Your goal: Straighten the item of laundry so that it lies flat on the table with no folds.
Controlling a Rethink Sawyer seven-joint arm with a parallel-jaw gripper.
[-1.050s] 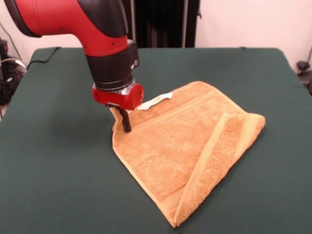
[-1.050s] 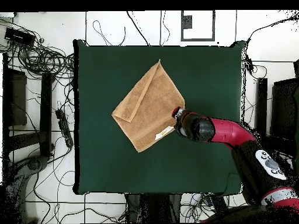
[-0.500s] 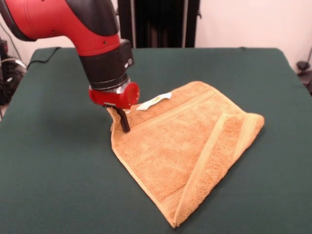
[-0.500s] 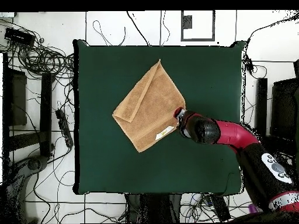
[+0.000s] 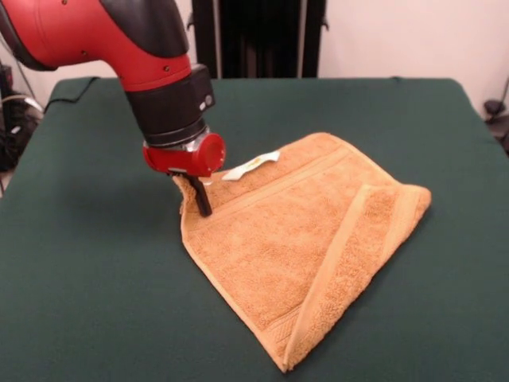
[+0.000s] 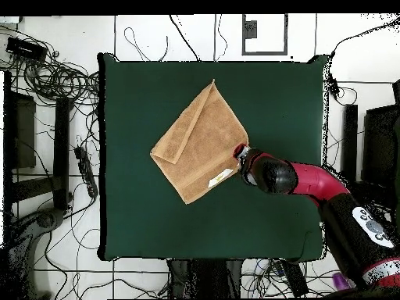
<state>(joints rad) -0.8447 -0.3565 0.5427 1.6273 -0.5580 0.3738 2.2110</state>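
Front view shows the end effector [image 5: 200, 199] clenched on a raised corner of the towel [image 5: 294, 239], just beside the white label [image 5: 253, 165]. The towel lies near the middle of the desk [image 5: 87, 286], with the side opposite that corner folded over in a broad flap. A good pull would, I judge, run low and slow away from the flap, keeping the corner pinched so the cloth drags open rather than bunches. One fingertip is hidden behind the terry, so how much cloth they grip is unclear.
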